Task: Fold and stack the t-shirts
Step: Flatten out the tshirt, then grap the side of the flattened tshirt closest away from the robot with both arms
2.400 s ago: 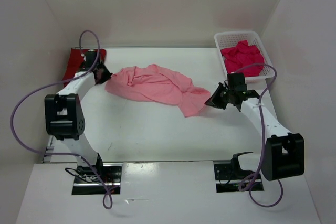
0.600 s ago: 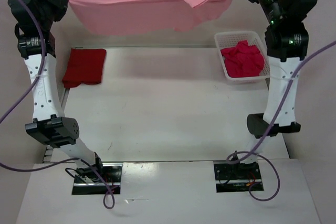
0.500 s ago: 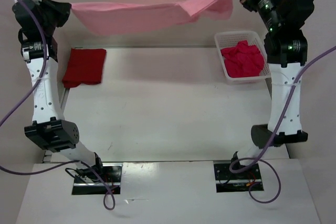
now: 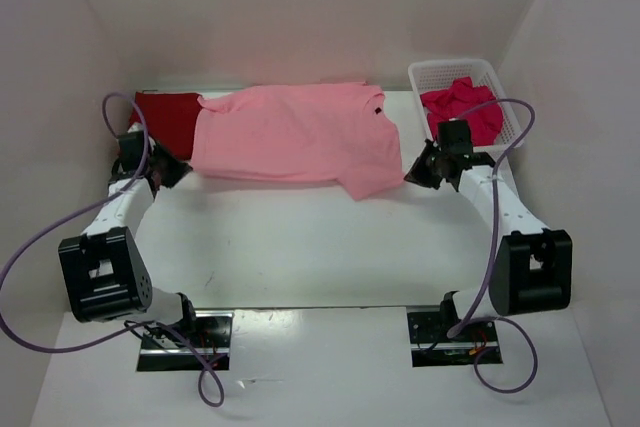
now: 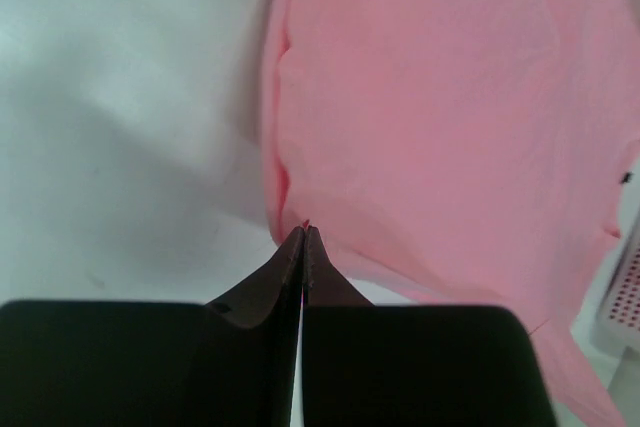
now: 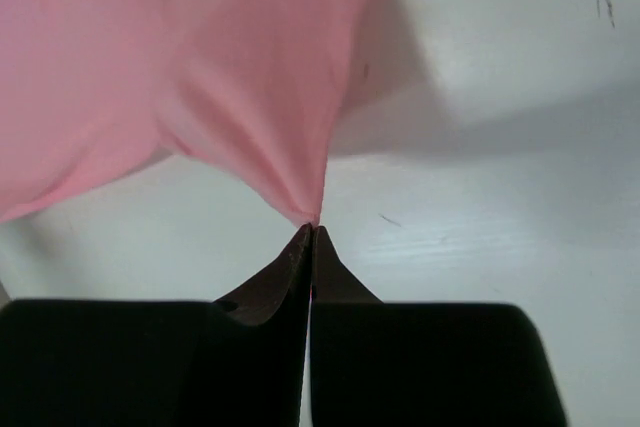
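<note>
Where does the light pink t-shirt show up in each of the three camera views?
Top external: the pink t-shirt lies spread across the far middle of the table.
Left wrist: it fills the upper right, one corner pinched in the left gripper.
Right wrist: it fills the upper left, tapering into the right gripper.
Shared landmark: the white table surface, seen in all three.

Robot lab cell: white walls [image 4: 300,17] box a white table [image 4: 300,247]; left arm [image 4: 100,272], right arm [image 4: 530,272] bolted at 6 o'clock.
</note>
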Robot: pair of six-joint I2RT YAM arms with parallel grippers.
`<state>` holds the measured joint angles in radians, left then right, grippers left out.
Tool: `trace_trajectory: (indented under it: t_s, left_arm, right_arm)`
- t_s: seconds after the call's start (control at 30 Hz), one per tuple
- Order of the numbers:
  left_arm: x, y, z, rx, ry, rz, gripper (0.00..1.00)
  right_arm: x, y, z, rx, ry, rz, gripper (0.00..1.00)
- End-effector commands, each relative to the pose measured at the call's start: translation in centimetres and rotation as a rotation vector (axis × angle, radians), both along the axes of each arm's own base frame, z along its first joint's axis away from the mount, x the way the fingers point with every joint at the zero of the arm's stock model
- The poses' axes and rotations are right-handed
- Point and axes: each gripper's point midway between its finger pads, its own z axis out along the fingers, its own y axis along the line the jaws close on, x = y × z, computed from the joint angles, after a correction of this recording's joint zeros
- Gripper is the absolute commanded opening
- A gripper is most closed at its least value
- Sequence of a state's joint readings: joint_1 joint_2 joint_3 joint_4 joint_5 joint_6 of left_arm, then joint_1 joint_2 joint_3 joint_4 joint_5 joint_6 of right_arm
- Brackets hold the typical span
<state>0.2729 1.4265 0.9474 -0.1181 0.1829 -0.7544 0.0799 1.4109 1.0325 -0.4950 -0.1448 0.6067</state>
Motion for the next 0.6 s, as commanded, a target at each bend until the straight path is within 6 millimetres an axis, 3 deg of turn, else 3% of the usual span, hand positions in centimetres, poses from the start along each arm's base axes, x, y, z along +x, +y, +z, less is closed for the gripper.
trace_trajectory:
  t_s: [0.0,0.03,0.2,0.37,0.4,0.47,0.53,0.57]
  left_arm:
    - [-1.9,0.7,-0.2,0.086,-0.025,-0.006,0.0]
    - [-3.2,0.4,-1.9,0.083,0.02,-0.015,0.0]
    - [-7.0,-1.4,-3.0,0.026,0.113,-0.051,0.0]
    - [-10.7,-2.8,-2.5,-0.004,0.181,-0.075,0.0]
    - [-10.5,-3.0,-1.7,-0.01,0.171,-0.084,0.0]
    - [-10.7,-3.1,-1.8,-0.014,0.183,-0.084,0.0]
    - [-10.1,-2.7,-2.0,-0.01,0.177,-0.07,0.0]
    - [-9.5,-2.3,-2.1,-0.006,0.162,-0.061,0.0]
  right_arm:
    - [-1.1,-0.6,2.8,-0.03,-0.106,0.007,0.0]
    - [-2.5,-0.7,1.8,-0.034,-0.056,0.008,0.0]
    - [-7.0,0.4,1.2,0.034,0.045,0.054,0.0]
    - [-12.3,1.3,2.6,0.101,0.082,0.081,0.0]
    - [-13.0,1.4,2.5,0.114,0.091,0.078,0.0]
    - [-13.5,1.5,2.5,0.122,0.097,0.083,0.0]
    - [-12.0,1.5,3.3,0.122,0.042,0.074,0.0]
    - [-10.3,1.5,3.3,0.116,0.021,0.069,0.0]
